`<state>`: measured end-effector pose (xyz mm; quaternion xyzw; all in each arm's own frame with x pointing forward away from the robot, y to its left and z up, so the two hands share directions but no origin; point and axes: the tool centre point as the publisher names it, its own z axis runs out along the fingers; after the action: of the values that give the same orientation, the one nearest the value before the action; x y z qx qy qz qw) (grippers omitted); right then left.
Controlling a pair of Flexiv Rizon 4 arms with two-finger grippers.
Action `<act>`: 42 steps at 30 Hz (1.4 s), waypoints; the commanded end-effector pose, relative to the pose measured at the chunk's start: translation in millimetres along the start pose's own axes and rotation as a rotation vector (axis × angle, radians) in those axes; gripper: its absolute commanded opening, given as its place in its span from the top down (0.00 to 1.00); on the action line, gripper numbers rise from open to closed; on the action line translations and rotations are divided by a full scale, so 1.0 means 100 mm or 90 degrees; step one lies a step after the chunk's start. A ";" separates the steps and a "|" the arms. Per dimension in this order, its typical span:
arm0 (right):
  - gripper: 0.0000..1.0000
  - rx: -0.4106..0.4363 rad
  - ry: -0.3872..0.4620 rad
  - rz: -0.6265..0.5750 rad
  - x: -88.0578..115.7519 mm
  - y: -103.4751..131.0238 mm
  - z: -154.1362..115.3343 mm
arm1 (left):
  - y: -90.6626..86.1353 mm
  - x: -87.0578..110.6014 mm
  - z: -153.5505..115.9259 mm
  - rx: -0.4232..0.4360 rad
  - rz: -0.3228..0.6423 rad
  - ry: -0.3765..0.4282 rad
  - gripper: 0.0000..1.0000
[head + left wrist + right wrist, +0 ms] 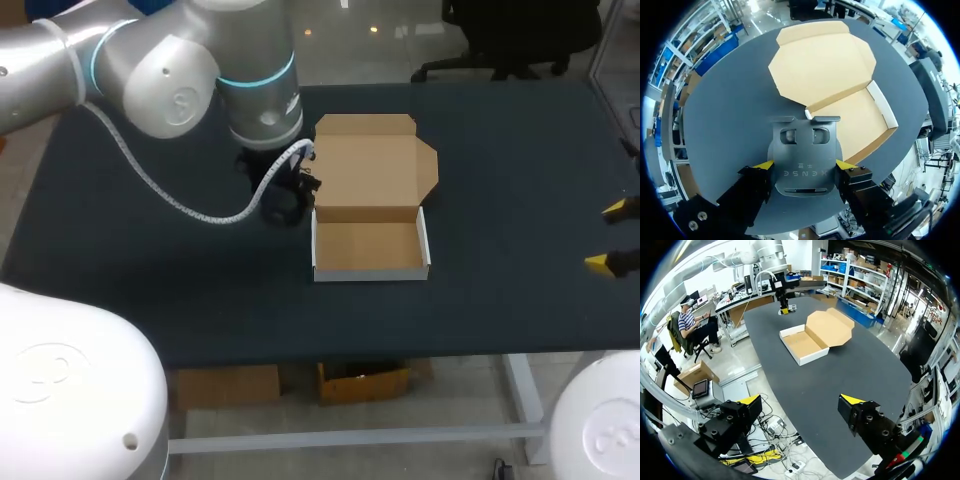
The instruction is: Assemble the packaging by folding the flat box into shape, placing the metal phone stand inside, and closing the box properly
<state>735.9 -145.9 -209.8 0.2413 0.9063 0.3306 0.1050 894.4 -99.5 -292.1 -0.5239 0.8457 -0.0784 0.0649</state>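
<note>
The cardboard box (370, 271) stands folded at the middle of the table, its tray empty and its lid (375, 165) lying open behind it. In the left wrist view the grey metal phone stand (802, 150) is held up above the table just short of the box (860, 117). My left gripper (803, 165) is shut on the stand, one yellow tip against each side. From the head view the left gripper (283, 200) sits just left of the box, and the stand is hidden under the wrist. My right gripper (606, 236) hangs open and empty at the table's right edge, far from the box (805, 345).
The dark table (500, 150) is bare to the right of the box and in front of it. A white cable (180, 205) loops from my left arm down to its wrist.
</note>
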 end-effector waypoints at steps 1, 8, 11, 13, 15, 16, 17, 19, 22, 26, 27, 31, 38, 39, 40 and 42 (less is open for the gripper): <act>0.00 -0.003 0.001 -0.001 0.00 0.00 -0.01 | -0.04 0.14 0.03 -0.001 0.007 -0.010 1.00; 0.00 -0.003 0.001 -0.001 0.00 0.00 -0.01 | -0.09 0.29 0.08 -0.001 0.033 -0.008 1.00; 0.00 -0.003 0.001 -0.001 0.00 0.00 -0.01 | -0.12 0.35 0.09 0.000 0.043 -0.007 1.00; 0.00 -0.003 0.001 -0.001 0.00 0.00 -0.01 | -0.13 0.38 0.10 -0.002 0.049 -0.005 1.00; 0.00 -0.003 0.001 -0.001 0.00 0.00 -0.01 | -0.14 0.42 0.11 -0.004 0.054 -0.003 1.00; 0.00 -0.003 0.001 -0.001 0.00 0.00 -0.01 | -0.15 0.44 0.12 -0.006 0.056 -0.001 1.00; 0.00 -0.003 0.001 -0.001 0.00 0.00 -0.01 | -0.15 0.47 0.13 -0.007 0.057 0.000 1.00; 0.00 -0.003 0.001 -0.001 0.00 0.00 -0.01 | -0.16 0.51 0.15 -0.010 0.061 0.001 1.00; 0.00 -0.003 0.001 -0.001 0.00 0.00 -0.01 | -0.18 0.56 0.17 -0.013 0.063 0.003 1.00; 0.00 -0.003 0.001 -0.001 0.00 0.00 -0.01 | -0.22 0.61 0.18 -0.016 0.066 0.006 1.00; 0.00 -0.003 0.001 -0.001 0.00 0.00 -0.01 | -0.22 0.61 0.18 -0.016 0.066 0.006 1.00; 0.00 -0.003 0.001 -0.001 0.00 0.00 -0.01 | -0.22 0.61 0.18 -0.016 0.066 0.006 1.00; 0.00 -0.003 0.001 -0.001 0.00 0.00 -0.01 | -0.22 0.61 0.18 -0.016 0.066 0.006 1.00; 0.00 -0.003 0.001 -0.001 0.00 0.00 -0.01 | -0.22 0.61 0.18 -0.016 0.066 0.006 1.00; 0.00 -0.003 0.001 -0.001 0.00 0.00 -0.01 | -0.22 0.61 0.18 -0.016 0.066 0.006 1.00; 0.00 -0.003 0.001 -0.001 0.00 0.00 -0.01 | -0.22 0.61 0.18 -0.016 0.066 0.006 1.00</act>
<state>736.4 -146.2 -209.6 0.2409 0.9063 0.3310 0.1046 890.2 -163.9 -308.8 -0.4796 0.8730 -0.0682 0.0562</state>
